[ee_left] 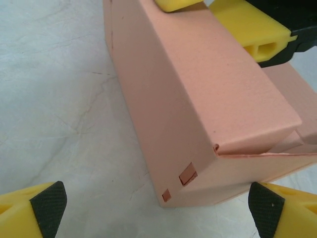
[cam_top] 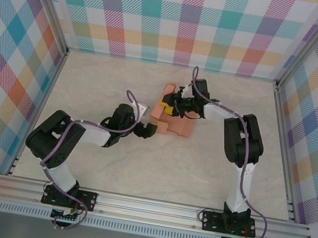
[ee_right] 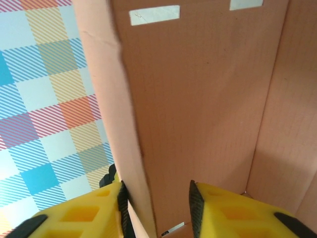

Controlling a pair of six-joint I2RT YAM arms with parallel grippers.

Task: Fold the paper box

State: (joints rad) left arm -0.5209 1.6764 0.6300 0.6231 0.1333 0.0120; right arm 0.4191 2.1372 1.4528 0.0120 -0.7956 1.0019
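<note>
Top external view: a partly folded paper box of thin salmon-orange card lies mid-table on the pale marbled tabletop. The right gripper, at the box's 11 o'clock, straddles an upright card wall. The left gripper, at 8 o'clock, is spread wide, with a box corner just ahead of it.

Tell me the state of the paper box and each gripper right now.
paper box, partly folded, walls raised, resting on the table.
left gripper, open, just short of the box's near end, not touching it.
right gripper, straddling a box wall; clamped or not, cannot tell.
</note>
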